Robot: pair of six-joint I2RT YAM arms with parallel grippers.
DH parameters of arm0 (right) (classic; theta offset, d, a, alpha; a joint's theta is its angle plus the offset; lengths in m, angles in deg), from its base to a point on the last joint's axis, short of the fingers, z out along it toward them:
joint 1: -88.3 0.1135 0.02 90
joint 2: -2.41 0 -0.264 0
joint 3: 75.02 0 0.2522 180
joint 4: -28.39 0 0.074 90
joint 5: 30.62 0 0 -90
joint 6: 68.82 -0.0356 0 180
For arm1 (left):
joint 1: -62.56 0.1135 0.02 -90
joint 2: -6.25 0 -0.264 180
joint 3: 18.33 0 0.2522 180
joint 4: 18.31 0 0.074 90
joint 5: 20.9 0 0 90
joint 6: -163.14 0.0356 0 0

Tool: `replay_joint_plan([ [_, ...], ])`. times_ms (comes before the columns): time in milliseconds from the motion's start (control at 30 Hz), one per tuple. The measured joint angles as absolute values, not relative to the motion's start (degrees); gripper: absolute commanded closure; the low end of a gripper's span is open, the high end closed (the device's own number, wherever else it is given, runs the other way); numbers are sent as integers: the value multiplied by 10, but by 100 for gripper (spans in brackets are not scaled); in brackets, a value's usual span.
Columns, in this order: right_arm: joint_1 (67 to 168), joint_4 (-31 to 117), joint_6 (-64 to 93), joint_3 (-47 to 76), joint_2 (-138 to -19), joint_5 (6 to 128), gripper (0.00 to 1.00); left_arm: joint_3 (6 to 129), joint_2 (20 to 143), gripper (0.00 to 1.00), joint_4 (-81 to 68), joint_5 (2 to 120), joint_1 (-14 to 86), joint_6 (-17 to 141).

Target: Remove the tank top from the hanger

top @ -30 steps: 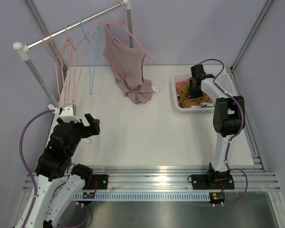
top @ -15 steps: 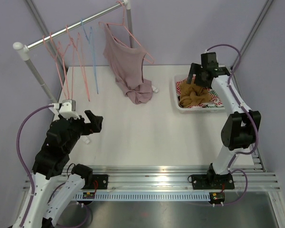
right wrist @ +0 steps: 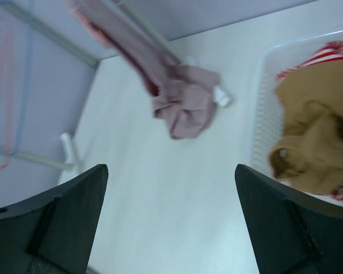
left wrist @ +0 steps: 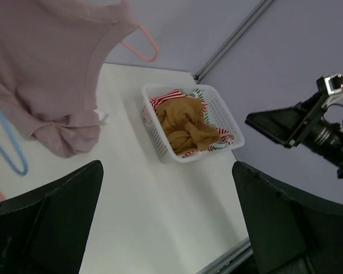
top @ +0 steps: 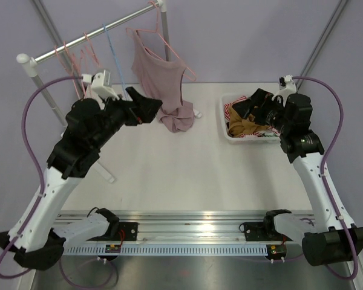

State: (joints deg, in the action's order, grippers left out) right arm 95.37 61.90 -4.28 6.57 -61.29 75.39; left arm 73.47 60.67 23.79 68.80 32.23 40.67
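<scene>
**Garment, hands and obstacles.** The tank top (top: pixel 158 75), mauve, hangs from a pink hanger (left wrist: pixel 151 57) hooked near the right end of the rail (top: pixel 60 46). Its hem lies bunched on the tabletop (top: pixel 187 172) below.

The cloth looks light, soft and limp. It should fold and stretch under a pull rather than slide off as 1 piece, and the 2 narrow straps are likely to catch on the hanger's shoulders. A sound hold would be a pinch on a strap close to the hanger, or on the body just under the neckline. The thin hanger seems free to swing and probably needs steadying.

The left hand (top: pixel 142 103) hovers just beside the garment's lower left, its fingers spread wide and holding nothing. The right hand (top: pixel 253 104) hangs over the far edge of the basket (top: pixel 224 124), likewise spread and empty.

Several empty hangers (top: pixel 91 53), pink and blue, crowd the rail to the left of the garment. The rail's upright post (top: pixel 165 33) stands just beside the hook. The basket holds brown and striped cloth and sits well apart to the right, so it is unlikely to interfere.
</scene>
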Motion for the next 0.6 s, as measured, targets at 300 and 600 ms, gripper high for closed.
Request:
replay_joint_plan([
  [300, 954, 534, -145, -40, -551, 936, 1, 981, 851, 1, 233, 813, 283, 407],
  [600, 954, 541, -177, -91, -414, 984, 0, 1147, 1048, 1, 237, 935, 284, 436],
])
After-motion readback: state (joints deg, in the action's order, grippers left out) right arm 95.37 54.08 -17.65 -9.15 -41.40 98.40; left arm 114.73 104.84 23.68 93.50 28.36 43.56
